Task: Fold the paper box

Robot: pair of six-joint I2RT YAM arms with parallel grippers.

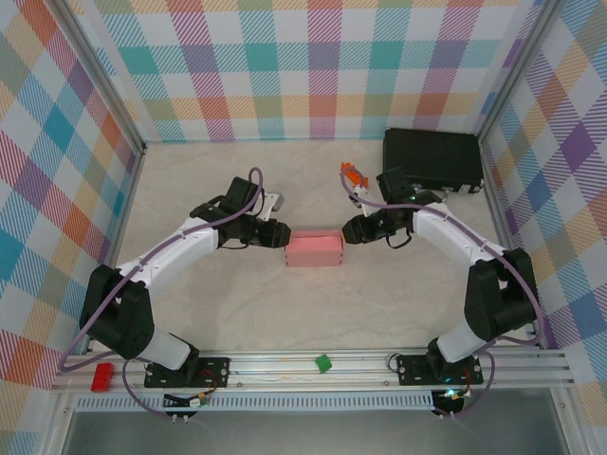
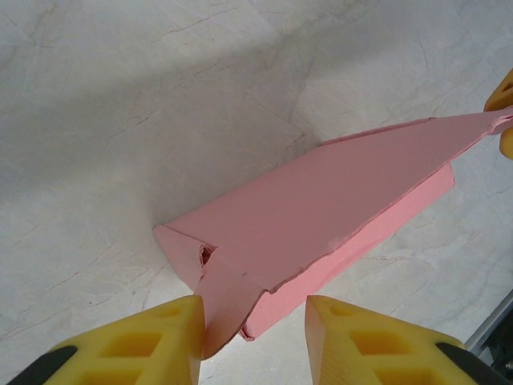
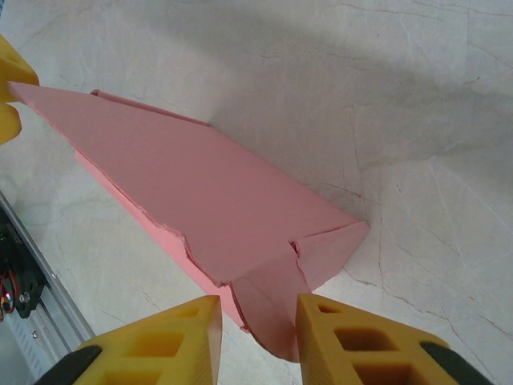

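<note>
The paper box [image 1: 314, 249] is a small flat pink rectangular box lying in the middle of the table, with one gripper at each short end. My left gripper [image 1: 282, 235] is at its left end. In the left wrist view the box [image 2: 337, 192] runs away from me and its end flap hangs between the yellow fingers [image 2: 136, 349], resting against the left one, with a gap to the other, so the left gripper [image 2: 252, 309] is open. The right gripper [image 1: 347, 230] is at the right end. There the flap of the box [image 3: 184, 184] leans on one finger [image 3: 361, 345] and the right gripper [image 3: 256, 309] is open.
A black hard case [image 1: 432, 159] stands at the back right, with a small orange bit [image 1: 353, 174] beside it. A green bit [image 1: 323, 362] and a red block [image 1: 101, 376] sit on the metal rail [image 1: 285, 374] at the near edge. Chequered walls enclose the table.
</note>
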